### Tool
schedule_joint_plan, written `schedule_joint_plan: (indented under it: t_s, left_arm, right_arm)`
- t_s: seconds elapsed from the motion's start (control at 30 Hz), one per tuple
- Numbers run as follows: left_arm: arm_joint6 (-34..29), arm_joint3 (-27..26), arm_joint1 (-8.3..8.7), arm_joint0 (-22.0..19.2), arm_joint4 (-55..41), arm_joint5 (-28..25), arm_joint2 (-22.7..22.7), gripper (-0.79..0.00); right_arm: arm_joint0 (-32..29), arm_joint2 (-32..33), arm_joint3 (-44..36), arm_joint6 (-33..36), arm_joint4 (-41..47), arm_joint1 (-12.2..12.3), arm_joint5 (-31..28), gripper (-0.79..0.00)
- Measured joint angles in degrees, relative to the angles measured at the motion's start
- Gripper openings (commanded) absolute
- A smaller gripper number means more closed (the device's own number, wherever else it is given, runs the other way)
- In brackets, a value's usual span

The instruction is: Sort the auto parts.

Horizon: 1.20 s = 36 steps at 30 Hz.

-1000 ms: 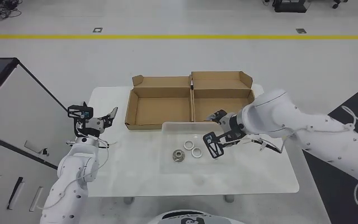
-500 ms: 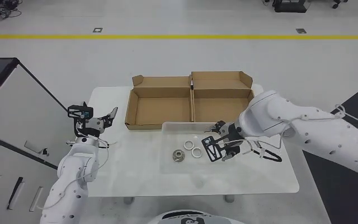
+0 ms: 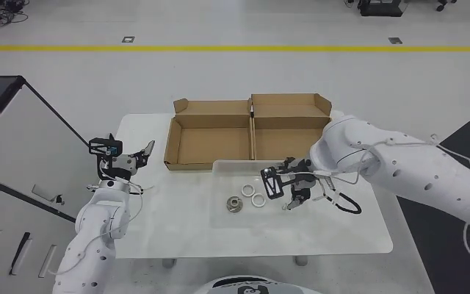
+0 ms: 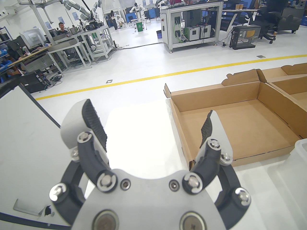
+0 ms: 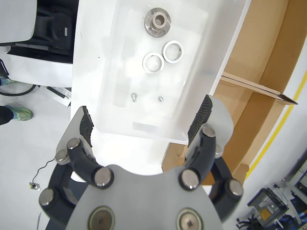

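A clear plastic tray (image 3: 308,217) on the white table (image 3: 176,220) holds a metal flange hub (image 3: 234,203), two metal rings (image 3: 248,190) (image 3: 259,201) and two small bolts. In the right wrist view the hub (image 5: 157,22), the rings (image 5: 173,51) (image 5: 153,62) and the bolts (image 5: 133,96) (image 5: 161,99) lie on the tray floor. My right gripper (image 3: 283,189) (image 5: 145,114) hangs open above the tray's right part, nothing between its fingers. My left gripper (image 3: 144,153) (image 4: 148,116) is open and empty, over the table's left edge.
Two open, empty cardboard boxes (image 3: 208,145) (image 3: 288,140) stand side by side behind the tray; the left box (image 4: 239,123) lies to the right of my left gripper. A white slanted panel (image 3: 33,154) stands left of the table. Bare table surface lies left of and in front of the tray.
My right gripper has turned and shifted a little to the left over the tray, toward the rings. The left arm and the parts have stayed where they were.
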Motion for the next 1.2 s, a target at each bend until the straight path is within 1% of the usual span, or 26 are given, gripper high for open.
schedule_joint_plan:
  t_s: [0.13, 0.37, 0.4, 0.47, 0.5, 0.57, 0.67, 0.8, 0.9, 1.0, 1.07, 1.17, 1.2]
  left_arm:
    - [0.00, 0.00, 0.00, 0.00, 0.00, 0.00, 0.00, 0.000]
    - [0.00, 0.00, 0.00, 0.00, 0.00, 0.00, 0.00, 0.000]
    - [0.00, 0.00, 0.00, 0.00, 0.00, 0.00, 0.00, 0.000]
    - [0.00, 0.00, 0.00, 0.00, 0.00, 0.00, 0.00, 0.000]
    - [0.00, 0.00, 0.00, 0.00, 0.00, 0.00, 0.00, 0.000]
    - [0.00, 0.00, 0.00, 0.00, 0.00, 0.00, 0.00, 0.000]
    - [0.00, 0.00, 0.00, 0.00, 0.00, 0.00, 0.00, 0.000]
    - [0.00, 0.00, 0.00, 0.00, 0.00, 0.00, 0.00, 0.000]
    - [0.00, 0.00, 0.00, 0.00, 0.00, 0.00, 0.00, 0.000]
    - [0.00, 0.00, 0.00, 0.00, 0.00, 0.00, 0.00, 0.000]
    - [0.00, 0.00, 0.00, 0.00, 0.00, 0.00, 0.00, 0.000]
    - [0.00, 0.00, 0.00, 0.00, 0.00, 0.00, 0.00, 0.000]
    - [0.00, 0.00, 0.00, 0.00, 0.00, 0.00, 0.00, 0.000]
  right_arm:
    - [-0.92, -0.23, 0.88, 0.94, -1.19, -0.55, 0.84, 0.000]
    - [-2.65, 0.12, 1.86, -0.02, -3.91, -1.30, 2.34, 0.000]
    - [-2.94, 0.18, 2.03, -0.12, -4.34, -1.39, 2.39, -0.009]
    - [-3.35, 0.29, 2.28, -0.21, -5.11, -1.51, 2.55, -0.086]
    - [-3.63, 0.35, 2.42, -0.23, -5.71, -1.57, 2.60, -0.102]
    - [-4.06, 0.45, 2.65, -0.31, -6.44, -1.64, 2.53, -0.172]
    - [-4.78, 0.62, 3.01, -0.13, -7.31, -1.69, 2.24, -0.166]
    - [-5.56, 0.59, 3.07, 0.66, -8.88, -1.74, 1.18, -0.182]
    - [-6.07, 0.54, 2.82, 1.07, -9.73, -1.78, 0.35, -0.169]
    - [-6.26, -0.01, 2.37, 0.85, -11.40, -1.78, 0.02, -0.182]
    - [-6.30, -0.23, 2.28, 0.64, -12.00, -1.75, -0.16, -0.222]
    - [-6.65, -0.25, 2.16, 0.49, -13.10, -1.75, -0.31, -0.366]
    - [-6.84, -0.24, 2.14, 0.47, -13.54, -1.78, -0.33, -0.394]
